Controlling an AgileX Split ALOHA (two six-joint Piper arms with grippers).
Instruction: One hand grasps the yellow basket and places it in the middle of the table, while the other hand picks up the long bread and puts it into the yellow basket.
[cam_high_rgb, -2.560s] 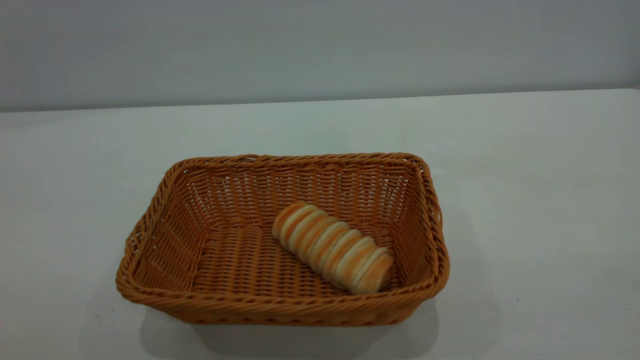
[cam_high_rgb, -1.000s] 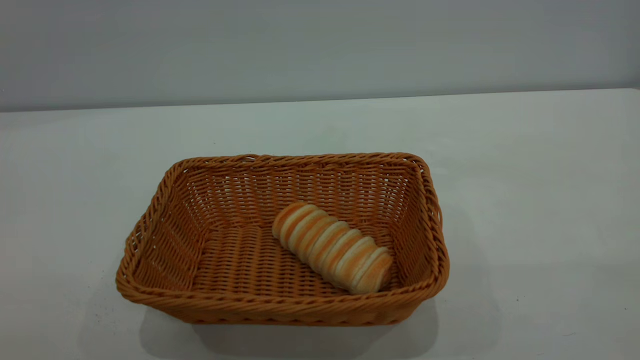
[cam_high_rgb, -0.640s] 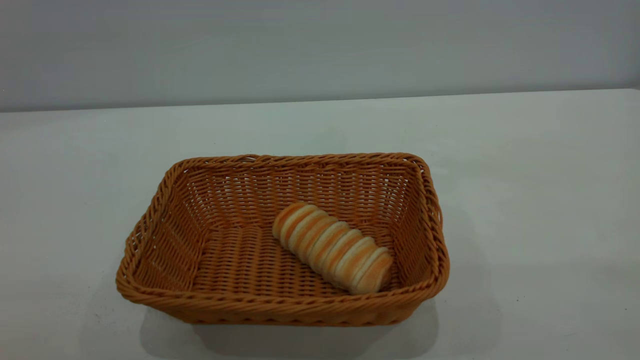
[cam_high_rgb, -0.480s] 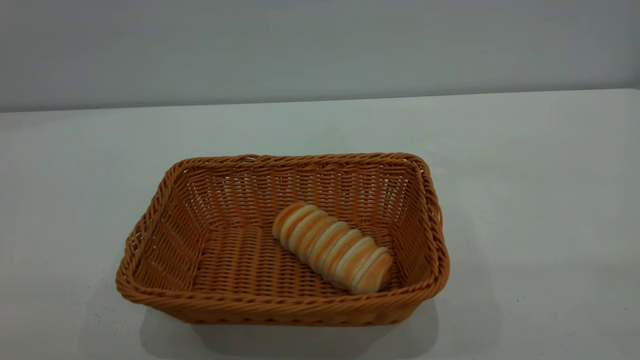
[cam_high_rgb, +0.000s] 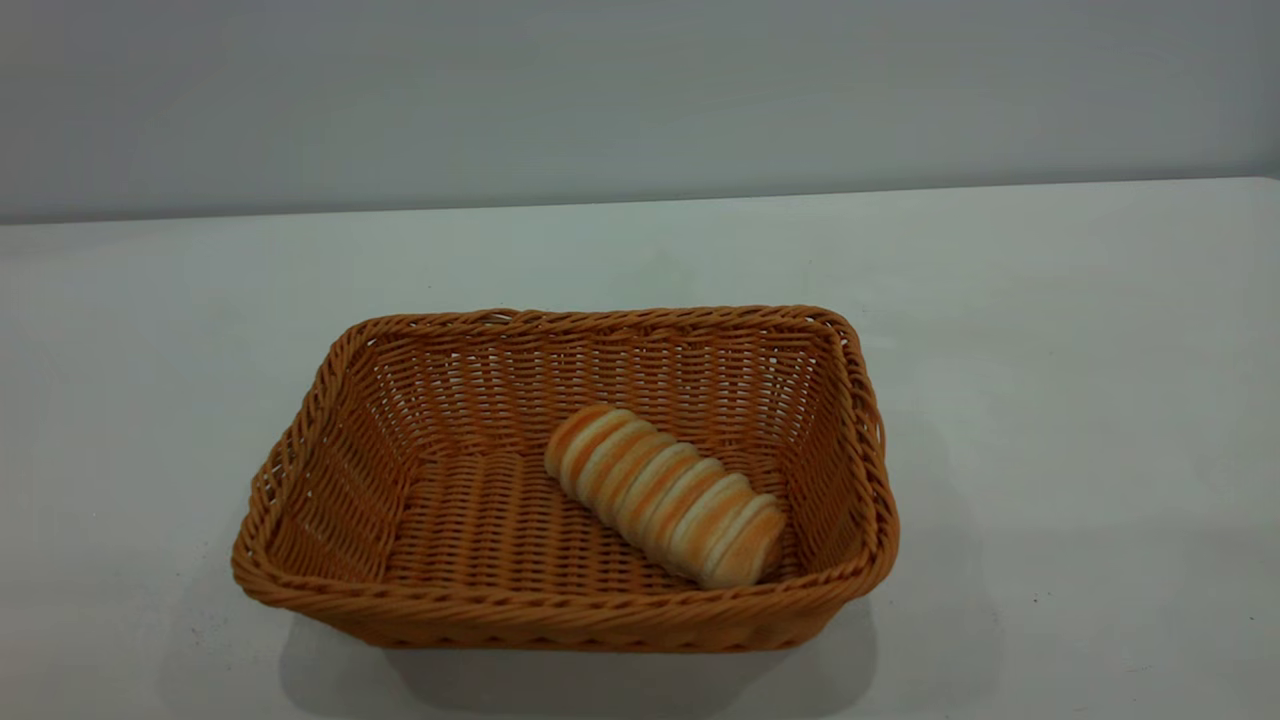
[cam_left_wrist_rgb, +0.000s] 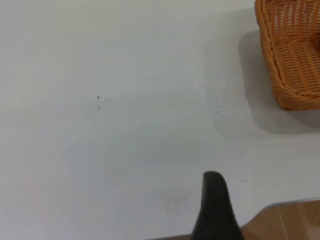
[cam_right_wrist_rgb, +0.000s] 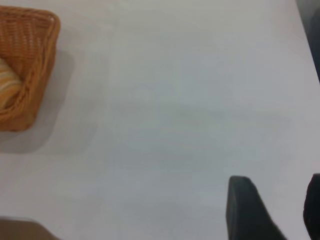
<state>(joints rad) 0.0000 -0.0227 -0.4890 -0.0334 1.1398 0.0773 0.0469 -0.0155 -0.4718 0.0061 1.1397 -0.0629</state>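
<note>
The yellow basket (cam_high_rgb: 300, 450) stands in the middle of the white table (cam_high_rgb: 1050, 350). The long bread (cam_high_rgb: 665, 495) lies slantwise inside it, towards its right end. Neither gripper shows in the exterior view. In the left wrist view my left gripper (cam_left_wrist_rgb: 215, 200) hangs over bare table near the table's edge, well apart from the basket (cam_left_wrist_rgb: 295, 60). In the right wrist view my right gripper (cam_right_wrist_rgb: 277, 200) is open and empty over bare table, far from the basket (cam_right_wrist_rgb: 30, 65). One end of the bread (cam_right_wrist_rgb: 7, 85) shows there.
A plain grey wall (cam_high_rgb: 640, 90) rises behind the table's far edge. The table's edge, with a brown surface (cam_left_wrist_rgb: 285, 220) beyond it, lies close by the left gripper. Bare tabletop surrounds the basket on all sides.
</note>
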